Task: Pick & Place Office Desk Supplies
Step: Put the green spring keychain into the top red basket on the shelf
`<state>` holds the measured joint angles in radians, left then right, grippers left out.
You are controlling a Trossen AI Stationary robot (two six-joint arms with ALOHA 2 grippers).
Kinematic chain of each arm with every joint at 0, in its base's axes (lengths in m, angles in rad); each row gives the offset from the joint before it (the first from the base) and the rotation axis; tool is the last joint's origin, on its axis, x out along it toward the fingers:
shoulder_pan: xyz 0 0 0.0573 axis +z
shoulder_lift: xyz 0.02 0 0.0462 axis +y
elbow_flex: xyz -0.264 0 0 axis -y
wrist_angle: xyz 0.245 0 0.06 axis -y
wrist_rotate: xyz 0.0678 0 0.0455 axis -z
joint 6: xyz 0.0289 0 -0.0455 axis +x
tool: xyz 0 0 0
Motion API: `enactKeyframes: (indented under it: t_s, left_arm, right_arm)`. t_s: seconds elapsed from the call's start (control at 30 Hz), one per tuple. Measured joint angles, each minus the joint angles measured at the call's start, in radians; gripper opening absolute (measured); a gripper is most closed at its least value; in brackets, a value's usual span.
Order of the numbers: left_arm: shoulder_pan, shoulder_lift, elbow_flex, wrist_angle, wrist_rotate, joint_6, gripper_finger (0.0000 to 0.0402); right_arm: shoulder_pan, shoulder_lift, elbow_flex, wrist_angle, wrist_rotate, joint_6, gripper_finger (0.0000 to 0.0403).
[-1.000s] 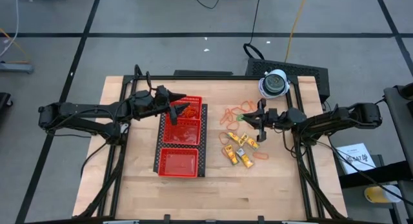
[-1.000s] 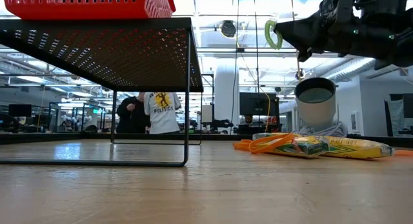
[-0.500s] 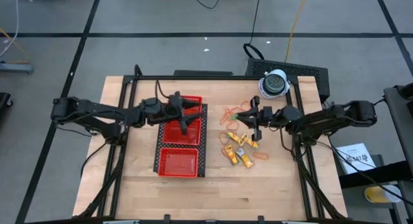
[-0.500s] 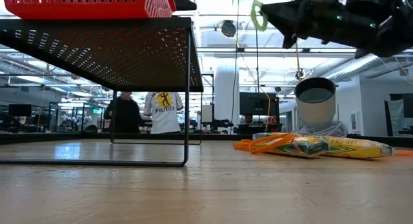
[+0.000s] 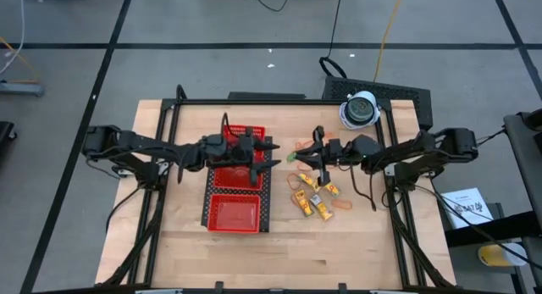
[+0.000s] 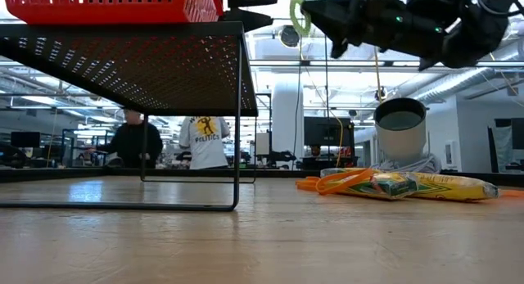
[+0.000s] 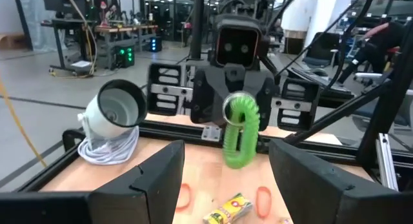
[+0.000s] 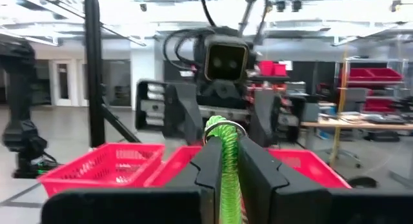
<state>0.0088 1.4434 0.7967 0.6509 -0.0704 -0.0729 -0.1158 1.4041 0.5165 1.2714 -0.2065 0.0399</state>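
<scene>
My right gripper [image 5: 300, 156] hovers above the table, just right of the red tray, shut on a small green ring [image 7: 240, 130], which also shows in the low view [image 6: 300, 15]. My left gripper [image 5: 273, 154] is open and faces it from over the tray's right edge. Its two fingers [image 7: 150, 179] stop just short of the ring without touching it. Orange rubber-band loops [image 5: 302, 149] and short yellow sticks [image 5: 312, 201] lie flat on the wood to the right of the tray. My right gripper pinches the green ring [image 8: 226, 166] between its two fingers. The fingers are level and come from the table's right side, pointing left. The ring stands upright, lifted clear of the table, and its free part [image 8: 224, 128] sticks out ahead of the fingertips.
The red mesh tray [image 5: 217, 211] sits on a black raised stand [image 6: 164, 63] left of centre. A white-grey dome with a coiled cord [image 5: 360, 110] stands at the far right corner. Bare wood lies along the near edge. People stand in the room beyond.
My right gripper has carried the green ring toward the table's left, away from the supplies and toward the tray, rising a little. My left gripper has moved right from over the tray's far compartment to the tray's right edge, so the two now face each other closely.
</scene>
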Motion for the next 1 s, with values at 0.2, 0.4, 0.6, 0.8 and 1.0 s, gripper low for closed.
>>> enactKeyframes:
  t_s: [0.2,0.4,0.6,0.8,1.0]
  left_arm:
    - [-0.011,0.025,0.000,0.018,0.000,-0.005,0.0239]
    - [-0.018,0.027,0.000,0.021,0.000,-0.004,0.0239]
    - [-0.017,0.027,0.000,0.008,-0.006,-0.002,0.0239]
    - [-0.016,0.027,0.000,0.006,-0.009,0.011,0.0239]
    - [-0.017,0.027,0.000,0.013,-0.003,0.009,0.0239]
  right_arm:
    - [0.000,0.061,0.064,-0.002,-0.008,0.001,0.0031]
    - [0.001,0.117,0.120,-0.005,-0.066,0.002,0.0026]
    - [0.012,0.131,0.157,-0.004,-0.086,0.001,0.0031]
    - [0.013,0.130,0.163,-0.005,-0.087,0.000,0.0028]
    - [0.013,0.130,0.163,-0.019,-0.087,-0.001,0.0030]
